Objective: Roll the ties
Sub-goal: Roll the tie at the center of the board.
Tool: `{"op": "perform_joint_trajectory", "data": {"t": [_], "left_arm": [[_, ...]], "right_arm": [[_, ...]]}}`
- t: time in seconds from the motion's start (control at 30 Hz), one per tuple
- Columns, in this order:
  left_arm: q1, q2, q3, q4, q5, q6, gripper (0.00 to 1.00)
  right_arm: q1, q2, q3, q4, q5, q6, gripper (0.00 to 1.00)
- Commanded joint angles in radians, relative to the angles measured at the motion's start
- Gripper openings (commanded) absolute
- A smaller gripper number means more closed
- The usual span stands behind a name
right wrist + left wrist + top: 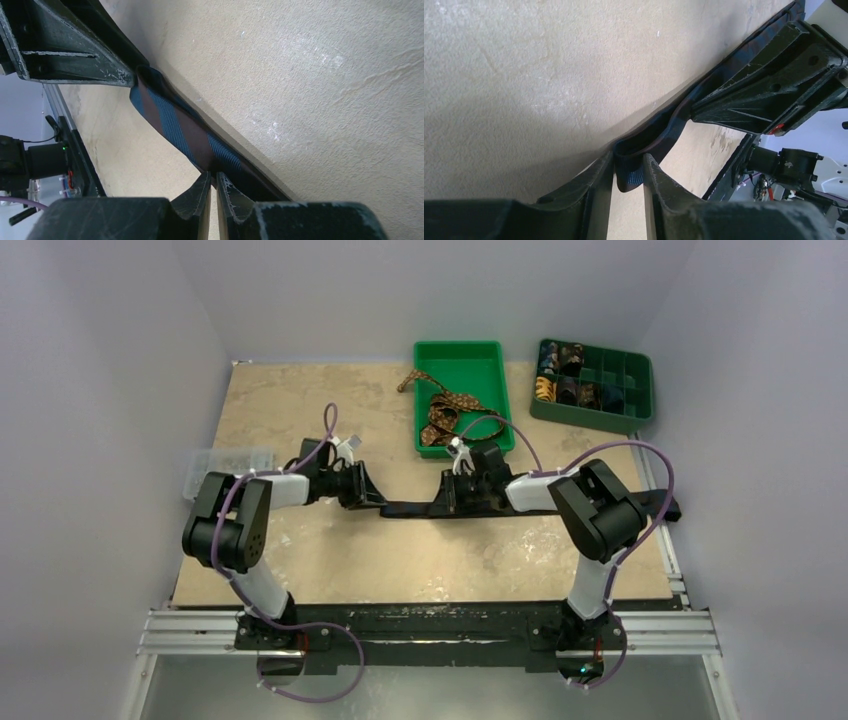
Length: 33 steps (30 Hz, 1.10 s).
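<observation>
Left pincer (378,500) and right pincer (447,503) are seen from above set low on the counter (300,560), near each other and facing. Between them a dark tie (415,508) is laid flat. Its length runs on under the right arm to the counter's right edge. A brown tie (445,415) is left unrolled, half in a green tray (495,365). Small coils are stored in a box (640,375) beside the tray.

From the left wrist, the left pincer is shown closing on the tie's end, which is doubled into a small loop between the fingers. The right pincer is seen just beyond, down on the same strip.

From the right wrist, the right pincer is shown nearly closed, with the blue and brown striped cloth nipped at the fingertips. It is judged to be gripping the tie, though the contact itself is partly hidden. A short span is held slightly raised and twisted between the two pincers.

The start of the first roll is judged to be in hand, with only a first fold made. For the next move, the looped end must be turned over onto itself by the left wrist. Meanwhile the strip must be held taut and flat by the right, so that the coil is wound tight and not skewed.
</observation>
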<state>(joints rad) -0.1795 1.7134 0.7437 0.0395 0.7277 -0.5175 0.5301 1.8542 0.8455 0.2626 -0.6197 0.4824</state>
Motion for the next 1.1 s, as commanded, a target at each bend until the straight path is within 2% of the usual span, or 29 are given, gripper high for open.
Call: {"op": "perform_joint_trajectory", "data": {"t": [0.0,0.23,0.33,0.37,0.5,0.6,0.77,0.8,0.87,1.07], "left_arm": [[-0.015,-0.024,0.031,0.065,0.055,-0.037,0.23],[-0.062,-0.088,0.013,0.104,0.075,-0.119,0.04],[-0.069,-0.104,0.014,0.074,0.053,-0.113,0.00],[-0.068,-0.107,0.016,0.052,0.042,-0.096,0.00],[-0.044,-0.118,0.007,-0.026,0.000,-0.038,0.00],[-0.031,-0.127,0.002,-0.067,-0.021,-0.011,0.01],[-0.031,-0.107,0.002,-0.081,-0.034,0.004,0.03],[-0.031,-0.100,0.007,-0.079,-0.033,0.004,0.03],[-0.031,-0.086,0.022,-0.089,-0.034,0.010,0.03],[-0.031,-0.072,0.049,-0.119,-0.037,0.022,0.10]], "right_arm": [[0.004,0.000,0.021,-0.014,0.045,-0.041,0.11],[0.005,0.004,0.032,-0.042,0.050,-0.064,0.11],[0.005,-0.017,0.039,-0.046,0.018,-0.070,0.12],[0.004,-0.035,0.040,-0.042,0.000,-0.065,0.14],[0.005,-0.138,0.057,-0.093,-0.064,-0.108,0.35],[0.005,-0.217,0.080,-0.214,-0.052,-0.285,0.47],[0.014,-0.292,0.051,-0.326,0.095,-0.769,0.71],[0.022,-0.283,0.053,-0.330,0.127,-0.811,0.74],[0.033,-0.251,0.100,-0.412,0.144,-0.939,0.79],[0.139,-0.197,0.179,-0.519,0.249,-1.107,0.85]]}}
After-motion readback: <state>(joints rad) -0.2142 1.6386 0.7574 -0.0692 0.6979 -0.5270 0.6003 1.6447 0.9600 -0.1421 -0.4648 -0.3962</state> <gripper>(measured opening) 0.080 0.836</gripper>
